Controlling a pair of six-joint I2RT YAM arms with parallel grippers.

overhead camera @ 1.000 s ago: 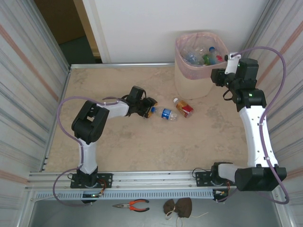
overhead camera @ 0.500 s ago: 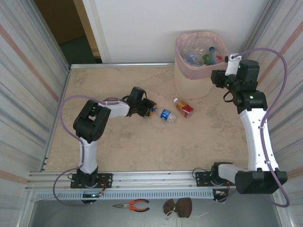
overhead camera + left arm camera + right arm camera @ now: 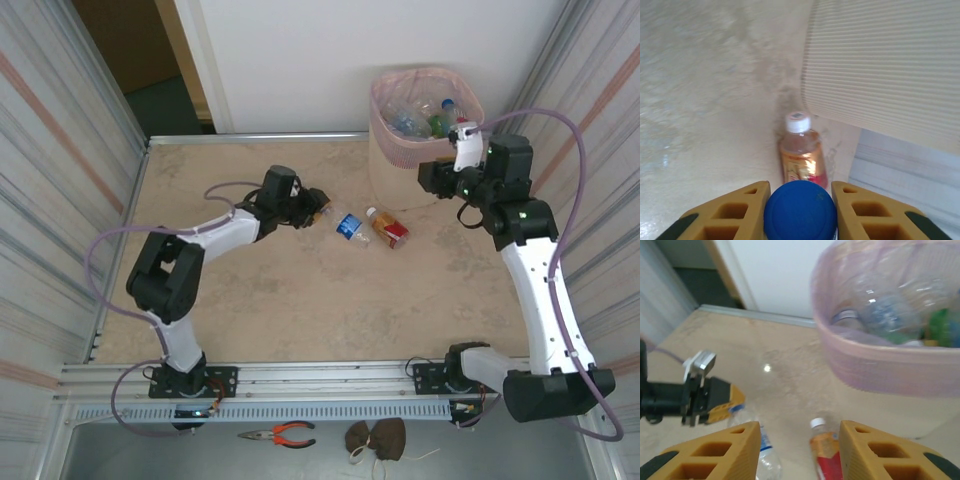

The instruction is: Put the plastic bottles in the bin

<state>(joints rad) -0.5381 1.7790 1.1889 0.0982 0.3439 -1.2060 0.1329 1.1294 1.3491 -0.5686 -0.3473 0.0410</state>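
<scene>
Our left hand (image 3: 800,202) has clamped the blue-capped bottle (image 3: 348,227); right hand (image 3: 800,442) hangs open near the bin (image 3: 400,165); carry next.

Top camera looks down from the near side; both wrist cameras share the orange-labelled bottle (image 3: 801,156) (image 3: 824,452).

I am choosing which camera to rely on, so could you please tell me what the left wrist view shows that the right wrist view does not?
Left wrist view gives: the blue-capped bottle end-on, clamped between the left tool's fingers. Right wrist view gives instead: bottles lying inside the pink liner, the open right tool, and the doorway. Shared: the orange-labelled bottle lying on the table, and the bin beyond it.
</scene>
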